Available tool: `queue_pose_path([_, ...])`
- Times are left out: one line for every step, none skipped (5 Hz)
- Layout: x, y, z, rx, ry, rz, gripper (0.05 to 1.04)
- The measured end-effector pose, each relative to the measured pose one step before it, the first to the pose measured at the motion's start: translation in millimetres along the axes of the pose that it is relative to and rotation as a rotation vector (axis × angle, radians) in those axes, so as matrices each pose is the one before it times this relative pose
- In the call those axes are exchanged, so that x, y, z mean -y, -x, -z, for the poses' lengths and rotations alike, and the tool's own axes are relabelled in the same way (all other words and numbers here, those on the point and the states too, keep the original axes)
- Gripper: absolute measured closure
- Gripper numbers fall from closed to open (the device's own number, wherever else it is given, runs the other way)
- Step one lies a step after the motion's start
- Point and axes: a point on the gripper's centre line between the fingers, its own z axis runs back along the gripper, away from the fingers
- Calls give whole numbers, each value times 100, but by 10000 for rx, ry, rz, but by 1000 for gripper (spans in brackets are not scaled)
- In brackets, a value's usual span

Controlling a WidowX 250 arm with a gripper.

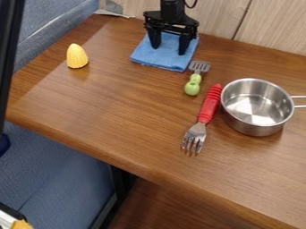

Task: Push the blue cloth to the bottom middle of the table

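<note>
My gripper (169, 48) hangs at the top of the camera view, over the blue cloth, its two fingers spread apart with cloth showing between them. The folded blue cloth (156, 59) lies flat near the back edge of the wooden table (113, 114). Both fingertips are at the cloth; whether they press on it I cannot tell. The arm hides part of the cloth's back side.
A small spatula with a green handle (192, 85) lies just in front of the cloth's right corner. Nearer the camera are a red-handled fork (209, 105) and a steel pot (254, 124). A yellow corn piece (76, 57) stands at the left.
</note>
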Motion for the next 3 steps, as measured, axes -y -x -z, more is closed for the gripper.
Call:
queue_pose_path([-384,1381,-283,-64,-44,-220,83])
queue_pose_path([-232,1695,-198,-197,-104,-73,83])
queue_pose_path([-329,1863,-410,-112,-190,-195,83])
